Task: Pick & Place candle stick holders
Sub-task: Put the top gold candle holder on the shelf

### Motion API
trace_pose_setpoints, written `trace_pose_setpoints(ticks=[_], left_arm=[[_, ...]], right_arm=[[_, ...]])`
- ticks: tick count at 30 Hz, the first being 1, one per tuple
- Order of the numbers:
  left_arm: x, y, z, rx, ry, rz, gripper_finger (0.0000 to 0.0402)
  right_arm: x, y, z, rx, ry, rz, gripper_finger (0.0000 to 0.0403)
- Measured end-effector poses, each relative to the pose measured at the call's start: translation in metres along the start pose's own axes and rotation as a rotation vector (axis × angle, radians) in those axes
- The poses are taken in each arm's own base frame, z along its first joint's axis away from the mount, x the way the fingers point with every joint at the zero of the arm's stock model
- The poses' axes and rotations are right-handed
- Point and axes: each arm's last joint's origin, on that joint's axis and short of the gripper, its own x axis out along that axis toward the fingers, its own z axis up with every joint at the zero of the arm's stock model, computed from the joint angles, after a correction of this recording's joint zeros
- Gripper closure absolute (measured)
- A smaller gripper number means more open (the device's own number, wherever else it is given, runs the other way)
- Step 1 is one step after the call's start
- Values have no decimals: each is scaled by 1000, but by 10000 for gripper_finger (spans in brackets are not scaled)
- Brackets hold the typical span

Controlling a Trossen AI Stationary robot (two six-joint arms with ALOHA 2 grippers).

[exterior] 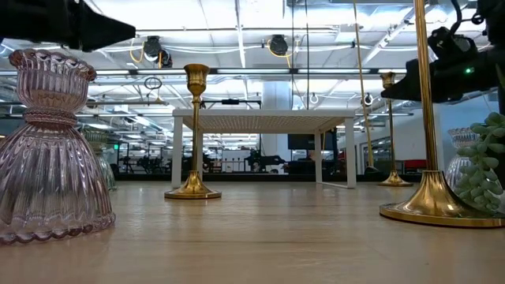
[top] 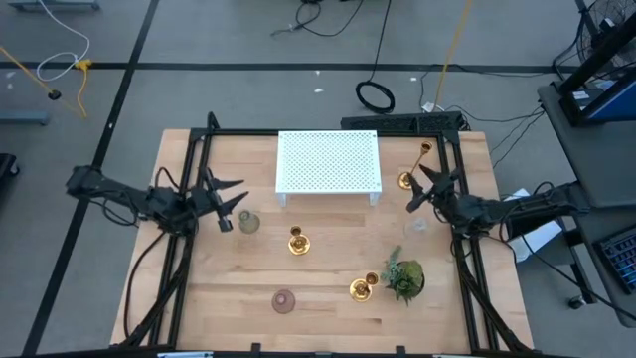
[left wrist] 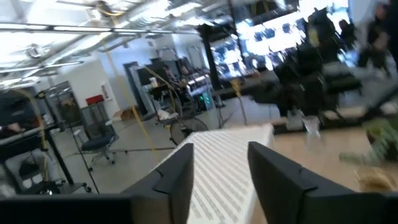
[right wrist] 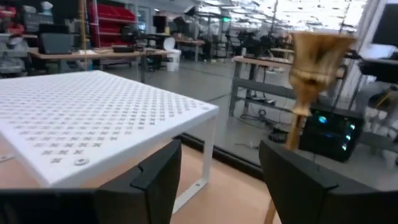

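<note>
Three gold candle stick holders stand upright on their round bases on the wooden table: one at the middle (top: 297,242), one near the front beside the plant (top: 362,288), and a tall one at the far right (top: 406,180), next to the white rack. My right gripper (top: 417,189) is open and empty, just right of the tall one. That holder's cup (right wrist: 317,56) shows beyond my right gripper's fingers (right wrist: 221,168), off to one side and not between them. My left gripper (top: 238,196) is open and empty at the table's left, pointing toward the rack (left wrist: 224,168).
A white perforated rack (top: 328,162) stands at the far middle. A greenish glass vase (top: 248,222) sits just beside my left gripper, a pink one (top: 284,300) near the front, a clear one (top: 418,227) by my right gripper. A small green plant (top: 404,278) stands front right.
</note>
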Motion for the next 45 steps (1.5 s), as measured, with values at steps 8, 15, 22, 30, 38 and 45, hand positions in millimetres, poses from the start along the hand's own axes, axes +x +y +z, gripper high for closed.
trace_pose_setpoints(ticks=[8,15,22,30,38,45], left_arm=[[12,13,13,-72,-7,121,224],[23,17,8,-60,37,179,244],[31,19,0,-54,79,196,254],[35,15,-6,-28,122,189,254],[37,12,-14,-28,184,173,254],[38,11,-16,-23,210,167,254]], right_arm=[[10,-8,-7,0,36,-245,191],[26,-16,-14,12,87,-263,190],[43,-28,-23,33,169,-229,195],[48,-33,-30,16,222,-262,290],[49,-33,-30,9,221,-261,389],[51,-29,-8,-14,53,-249,394]])
